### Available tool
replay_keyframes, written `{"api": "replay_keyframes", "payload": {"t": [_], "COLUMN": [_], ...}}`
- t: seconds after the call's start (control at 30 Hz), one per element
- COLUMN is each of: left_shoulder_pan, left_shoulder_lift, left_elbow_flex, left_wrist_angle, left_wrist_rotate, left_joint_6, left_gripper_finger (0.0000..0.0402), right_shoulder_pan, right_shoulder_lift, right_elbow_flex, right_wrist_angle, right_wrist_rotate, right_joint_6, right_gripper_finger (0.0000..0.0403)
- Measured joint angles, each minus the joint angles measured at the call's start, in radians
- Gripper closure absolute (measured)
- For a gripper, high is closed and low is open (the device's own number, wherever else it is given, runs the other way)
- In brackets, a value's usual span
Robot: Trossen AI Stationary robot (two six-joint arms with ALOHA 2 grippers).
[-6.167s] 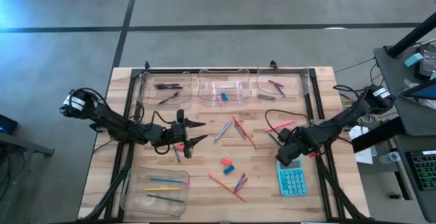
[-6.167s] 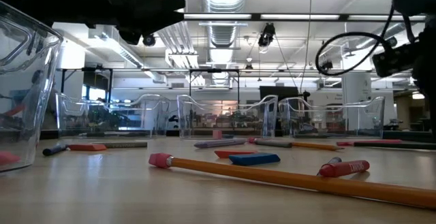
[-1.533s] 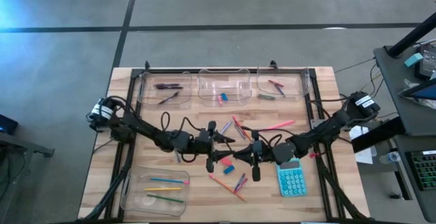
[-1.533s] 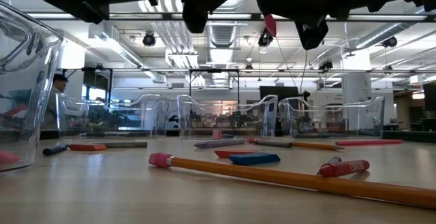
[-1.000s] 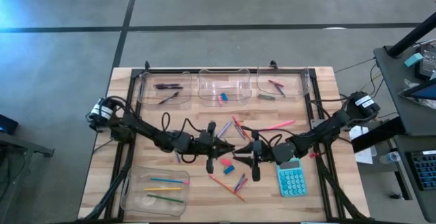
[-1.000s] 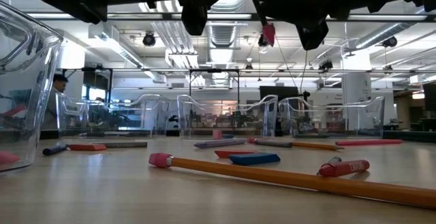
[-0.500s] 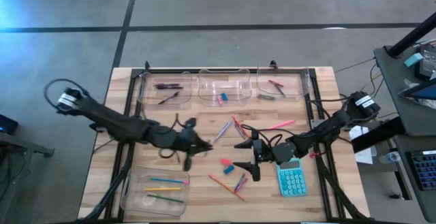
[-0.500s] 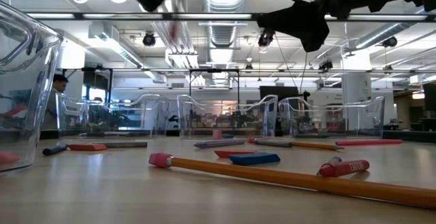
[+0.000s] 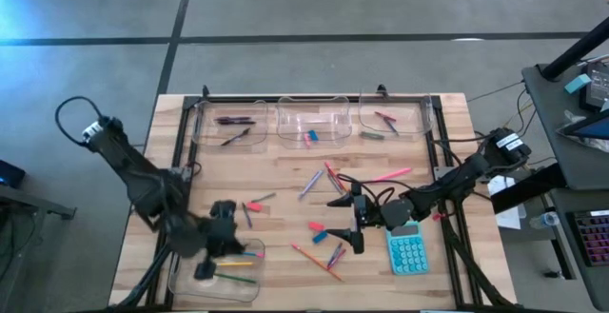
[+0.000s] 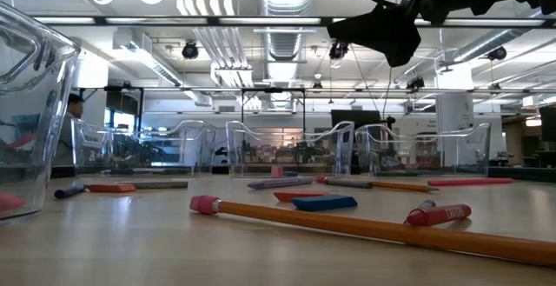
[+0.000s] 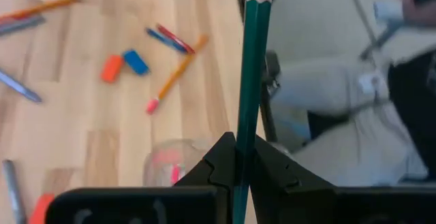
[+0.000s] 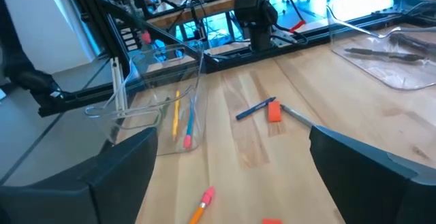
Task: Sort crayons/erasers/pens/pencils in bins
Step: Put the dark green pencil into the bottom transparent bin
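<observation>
Left gripper (image 11: 244, 157) is over the near-left bin (image 9: 186, 280), at the table's front left corner. Its fingers are pinched tight on a green pencil (image 11: 251, 67), which runs straight out past the fingertips with its pink sharpened-wood end away from the wrist. In the high view the gripper (image 9: 217, 246) sits above the bin's upper edge.

That bin already holds several pencils (image 9: 233, 254), lying roughly side by side.

Right gripper (image 9: 353, 220) hovers near the table's middle, just left of the teal calculator (image 9: 406, 253). Its fingers (image 12: 116, 163) stand spread wide apart with nothing between them.

Loose on the wood between the two arms: a red eraser (image 9: 315, 225) and a blue eraser (image 9: 319, 237) close together; an orange pencil (image 9: 314, 261) with a pink tip; short blue and red sticks (image 9: 335, 254) just beside it. Further back, a cluster of crossed sticks (image 9: 328, 178) and a pink pencil (image 9: 388, 175) to their right. A small red piece (image 9: 253, 205) and a grey stick (image 9: 262, 198) lie near the left arm.

Three bins along the back edge:
- back-left bin (image 9: 205, 127): dark pens (image 9: 234, 121).
- middle bin (image 9: 290, 132): a pink and a blue eraser (image 9: 309, 137).
- back-right bin (image 9: 366, 115): short crayons (image 9: 385, 121).

Low view: the orange pencil (image 10: 365, 227) lies across the foreground, the blue eraser (image 10: 323, 203) behind it, and the right arm (image 10: 391, 21) is overhead.
</observation>
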Motion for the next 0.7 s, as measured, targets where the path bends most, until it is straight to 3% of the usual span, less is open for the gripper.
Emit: {"api": "replay_keyframes", "payload": {"t": [0.1,0.33,0.53,0.7], "left_shoulder_pan": [-0.040,-0.047,-0.047,-0.046], "left_shoulder_lift": [0.081,0.261,0.385,0.424], "left_elbow_flex": [0.035,0.032,0.032,0.032], "left_wrist_angle": [-0.092,-0.188,-0.191,-0.191], "left_wrist_rotate": [0.011,0.177,0.274,0.278], "left_joint_6": [-0.038,-0.163,-0.122,-0.096], "left_gripper_finger": [0.0393,0.0393,0.0392,0.0377], "right_shoulder_pan": [0.000,0.000,0.000,0.000], "right_shoulder_lift": [0.000,0.000,0.000,0.000], "right_elbow_flex": [0.000,0.000,-0.001,-0.001], "right_wrist_angle": [-0.001,-0.025,-0.042,-0.046], "right_wrist_rotate": [0.000,0.000,0.000,0.000], "right_joint_6": [0.005,0.005,0.005,0.005], "right_gripper_finger": [0.0033,0.0033,0.0032,0.0032]}}
